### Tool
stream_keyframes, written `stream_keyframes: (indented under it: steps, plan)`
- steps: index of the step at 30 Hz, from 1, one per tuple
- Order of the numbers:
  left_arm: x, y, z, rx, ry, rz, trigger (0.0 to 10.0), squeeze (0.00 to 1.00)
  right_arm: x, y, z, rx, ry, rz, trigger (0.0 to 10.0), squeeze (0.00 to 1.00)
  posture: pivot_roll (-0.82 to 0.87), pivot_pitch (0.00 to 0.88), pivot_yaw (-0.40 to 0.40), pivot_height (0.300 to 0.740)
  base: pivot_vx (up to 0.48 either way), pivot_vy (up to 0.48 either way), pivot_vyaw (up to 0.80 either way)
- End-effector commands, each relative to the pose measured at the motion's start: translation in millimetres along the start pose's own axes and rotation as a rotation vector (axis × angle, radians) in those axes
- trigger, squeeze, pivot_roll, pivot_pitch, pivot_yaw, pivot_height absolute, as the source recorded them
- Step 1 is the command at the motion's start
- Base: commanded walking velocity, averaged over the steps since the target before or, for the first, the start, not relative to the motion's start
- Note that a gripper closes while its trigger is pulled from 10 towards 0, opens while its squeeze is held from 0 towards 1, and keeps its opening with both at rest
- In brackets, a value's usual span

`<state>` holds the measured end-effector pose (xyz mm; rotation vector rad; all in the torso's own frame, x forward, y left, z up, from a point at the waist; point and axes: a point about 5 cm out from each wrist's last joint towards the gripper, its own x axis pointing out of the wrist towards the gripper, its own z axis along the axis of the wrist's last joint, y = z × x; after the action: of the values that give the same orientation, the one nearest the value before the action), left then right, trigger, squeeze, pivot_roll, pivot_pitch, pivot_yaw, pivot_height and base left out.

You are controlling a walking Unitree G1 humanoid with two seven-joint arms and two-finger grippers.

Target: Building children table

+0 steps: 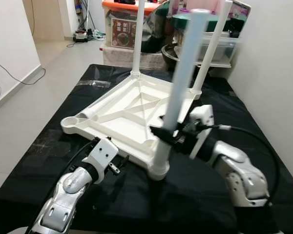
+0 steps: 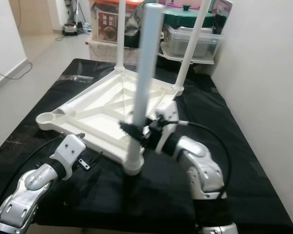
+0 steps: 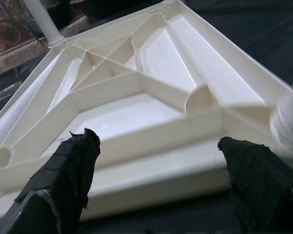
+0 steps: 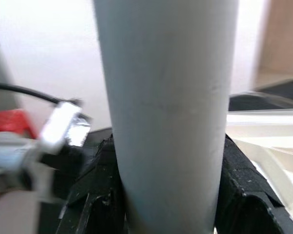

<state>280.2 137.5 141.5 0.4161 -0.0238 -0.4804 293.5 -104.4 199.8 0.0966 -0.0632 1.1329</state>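
A white children's table top (image 1: pixel 132 109) lies upside down on a black cloth (image 1: pixel 63 107). Two white legs (image 1: pixel 138 34) (image 1: pixel 212 44) stand in its far corners. A third leg (image 1: pixel 185 68) stands upright in the near corner socket (image 1: pixel 158 168), and my right gripper (image 1: pixel 168 134) is shut on it low down; its black fingers (image 4: pixel 239 190) flank the leg (image 4: pixel 166 97). The left corner socket (image 1: pixel 71 122) holds nothing. My left gripper (image 1: pixel 118 163) hovers open just before the top's near edge (image 3: pixel 151 170), its fingers (image 3: pixel 68 165) spread wide.
Storage boxes (image 1: pixel 124 24) and clear bins (image 1: pixel 219 46) crowd the floor behind the table. A white wall (image 1: pixel 273 73) runs close along the right. Open floor (image 1: pixel 19 97) lies to the left. The cloth's front edge is near my arms.
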Motion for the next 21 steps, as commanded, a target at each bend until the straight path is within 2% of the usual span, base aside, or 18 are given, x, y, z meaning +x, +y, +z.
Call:
stream_keyframes:
  steps: [1,2,3,4,5,6,7,8,9,12,13,14,15,17,19,21]
  plan:
    - [-1.0,-3.1,-1.6,-0.005,0.005,-0.008,10.0,0.0,6.1,5.8,-7.7,0.051,0.013,0.063,0.0,0.0,0.08,0.0,-0.131,0.74,0.0,0.0,0.0]
    - [-2.6,-2.2,-2.5,-0.003,0.009,-0.006,10.0,0.0,10.4,-9.2,-12.6,0.041,0.044,-0.128,0.0,0.0,0.08,0.0,-0.13,0.74,0.0,0.0,0.0]
    - [-4.3,-1.2,-3.3,-0.002,0.012,-0.004,10.0,0.0,8.4,-32.4,-18.9,0.033,0.095,-0.428,0.0,0.0,0.08,0.0,-0.129,0.74,0.0,0.0,0.0]
    - [-4.3,-1.2,-3.3,-0.002,0.012,-0.004,10.0,0.0,8.4,-32.4,-18.9,0.033,0.095,-0.428,0.0,0.0,0.08,0.0,-0.129,0.74,0.0,0.0,0.0]
    - [-6.0,-0.9,-4.6,-0.003,0.017,-0.003,10.0,0.0,-41.7,-75.3,-42.6,0.131,0.251,-1.252,0.0,0.0,0.08,0.0,-0.126,0.74,0.0,0.0,0.0]
    - [-5.9,-1.7,-4.4,-0.003,0.017,-0.004,10.0,0.0,-63.1,-75.9,-52.2,0.169,0.299,-1.442,0.0,0.0,0.07,0.0,-0.124,0.74,0.0,0.0,0.0]
    - [-5.9,-1.7,-4.4,-0.003,0.017,-0.004,10.0,0.0,-63.1,-75.9,-52.2,0.169,0.299,-1.442,0.0,0.0,0.07,0.0,-0.124,0.74,0.0,0.0,0.0]
    - [-5.9,-2.2,-4.2,-0.004,0.017,-0.004,10.0,0.0,-74.6,-73.9,-57.2,0.189,0.319,-1.523,0.0,0.0,0.08,0.0,-0.122,0.74,0.0,0.0,0.0]
    - [-5.6,-2.8,-4.0,-0.004,0.017,-0.005,10.0,0.0,-80.2,-70.3,-59.0,0.167,0.323,-1.535,0.0,0.0,0.08,0.0,-0.122,0.74,0.0,0.0,0.0]
    - [-5.2,-3.1,-3.9,-0.005,0.017,-0.008,10.0,0.0,-83.4,-62.6,-62.1,0.152,0.331,-1.534,0.0,0.0,0.07,0.0,-0.114,0.74,0.0,0.0,0.0]
    - [-4.9,-3.2,-3.9,-0.006,0.017,-0.012,10.0,0.0,-80.1,-51.9,-67.7,0.162,0.364,-1.474,0.0,0.0,0.06,0.0,-0.104,0.74,0.0,0.0,0.0]
    - [-4.8,-3.3,-3.9,-0.006,0.016,-0.015,10.0,0.0,-77.5,-44.6,-71.9,0.171,0.384,-1.424,3.6,0.0,0.06,0.0,-0.104,0.74,0.0,0.0,0.0]
    - [-4.5,-3.3,-4.1,-0.006,0.017,-0.018,10.0,0.0,-68.8,-35.4,-72.0,0.162,0.391,-1.329,10.0,0.0,0.05,0.0,-0.1,0.74,0.0,0.0,0.0]
    - [-4.5,-3.3,-4.1,-0.006,0.017,-0.018,10.0,0.0,-68.8,-35.4,-72.0,0.162,0.391,-1.329,10.0,0.0,0.05,0.0,-0.1,0.74,0.0,0.0,0.0]
    - [-2.9,-3.4,-3.6,-0.004,0.014,-0.022,10.0,0.0,-56.9,-28.2,-59.3,0.141,0.297,-1.207,10.0,0.0,0.04,0.0,-0.095,0.74,0.0,0.0,0.0]
    - [-2.9,-3.4,-3.6,-0.004,0.014,-0.022,10.0,0.0,-56.9,-28.2,-59.3,0.141,0.297,-1.207,10.0,0.0,0.04,0.0,-0.095,0.74,0.0,0.0,0.0]
